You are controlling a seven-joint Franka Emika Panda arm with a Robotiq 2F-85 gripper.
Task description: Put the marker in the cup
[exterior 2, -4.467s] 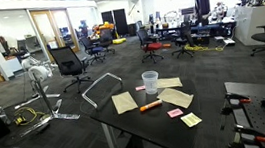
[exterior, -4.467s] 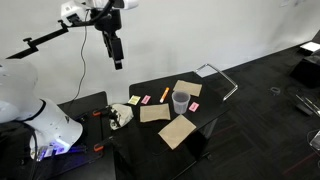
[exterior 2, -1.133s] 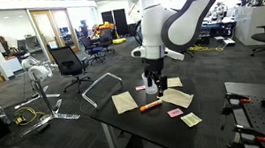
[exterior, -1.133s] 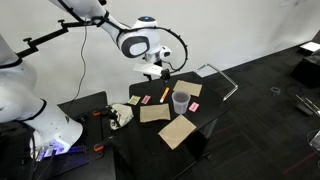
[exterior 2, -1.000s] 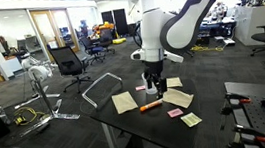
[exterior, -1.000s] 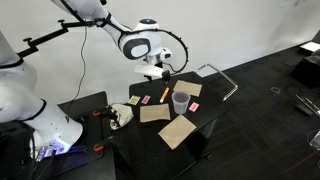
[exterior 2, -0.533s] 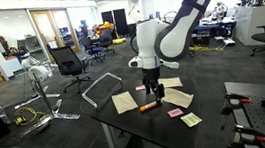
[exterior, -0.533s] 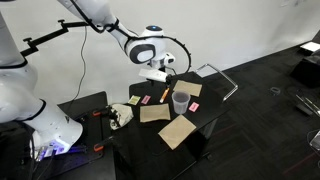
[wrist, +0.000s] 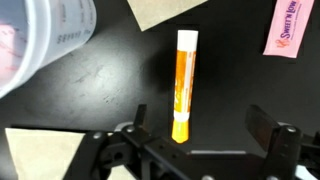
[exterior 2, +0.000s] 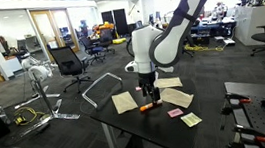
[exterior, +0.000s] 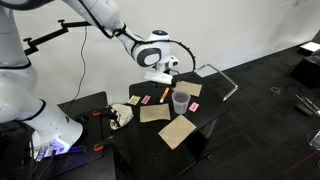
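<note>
Dropping from where it hung half a second ago, the gripper (exterior: 167, 82) now sits low over the black table (exterior: 205, 120), right above the marker (exterior: 165, 94). Four and a half seconds back, the arm was raised high, well clear of the tabletop. The marker and the cup (exterior: 181, 102) lie where they lay in all the earlier pictures.

In the wrist view the gripper (wrist: 200, 126) is spread wide, with one finger (wrist: 139, 121) on one side and the other near the opposite edge of the picture. It has hold of nothing. The marker (wrist: 184, 85) lies flat on the table (wrist: 235, 85), its white-capped end pointing away from the claw and its orange end reaching in between the fingers. That end is a little nearer to one finger than to the other and seems clear of both, though the angle leaves that unsure.

The cup (wrist: 45, 40) stands upright near the marker's far end, apart from it. A pink packet (wrist: 290, 28) lies on the other side of the marker, also apart. A brown paper sheet (wrist: 165, 10) lies beyond the marker's cap.

In an exterior view the gripper (exterior 2: 149, 100) reaches down almost to the tabletop, and the arm hides the cup.
</note>
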